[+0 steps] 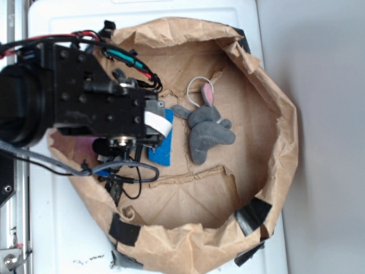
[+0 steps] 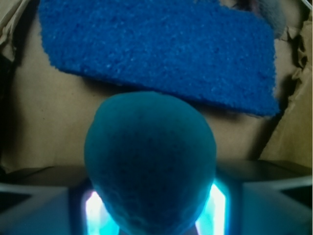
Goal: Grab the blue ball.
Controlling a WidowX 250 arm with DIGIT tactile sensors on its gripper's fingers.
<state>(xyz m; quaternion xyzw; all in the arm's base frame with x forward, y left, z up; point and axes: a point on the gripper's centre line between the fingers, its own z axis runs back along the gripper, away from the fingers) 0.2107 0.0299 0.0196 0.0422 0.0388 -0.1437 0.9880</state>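
The blue ball [image 2: 149, 161], teal and fuzzy, fills the lower middle of the wrist view. It is pinched between the two fingers [image 2: 41, 208] of my gripper [image 2: 151, 208], and its lower part narrows where they press it. The gripper is shut on the ball, just above the brown paper floor. In the exterior view the black arm covers the ball, and the gripper [image 1: 122, 149] points down at the left side of the paper bag.
A flat bright-blue fuzzy rectangle [image 2: 161, 54] lies just beyond the ball [image 1: 160, 149]. A grey plush rabbit [image 1: 208, 128] lies to its right. Rolled-down brown paper bag walls [image 1: 285, 131] ring the area, and cables [image 1: 131, 171] hang below the arm.
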